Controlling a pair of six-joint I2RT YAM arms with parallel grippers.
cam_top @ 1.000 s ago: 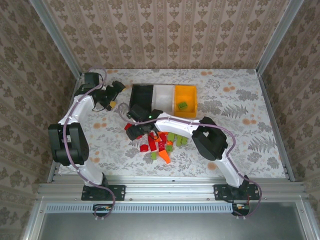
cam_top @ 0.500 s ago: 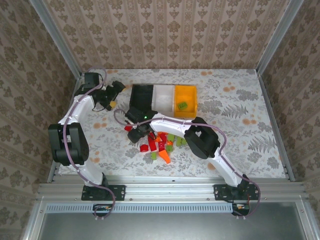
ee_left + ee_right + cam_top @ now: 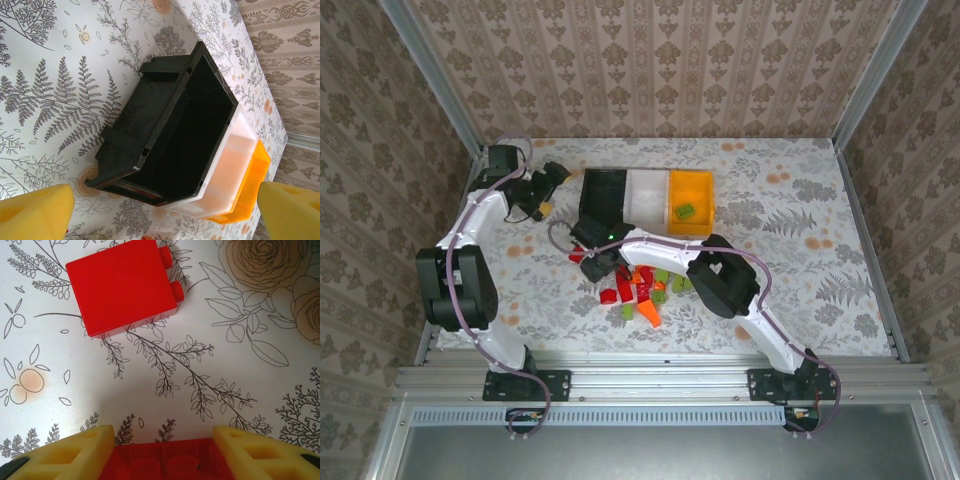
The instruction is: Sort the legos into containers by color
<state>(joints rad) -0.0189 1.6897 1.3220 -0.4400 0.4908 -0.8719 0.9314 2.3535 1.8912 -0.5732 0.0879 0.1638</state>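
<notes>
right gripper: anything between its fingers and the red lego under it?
Nothing visible. The red lego sits between the fingers of the right gripper, filling the gap. A second red lego lies on the table ahead, apart from it.

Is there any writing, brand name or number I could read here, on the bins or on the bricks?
Nothing here can be read as text.
No label on the black bin, white bin or orange bin: plain walls.
No lettering on the loose red brick: smooth face.
The studs of the gripped red brick, in the right pincer, are too blurred to show any mark.
</notes>
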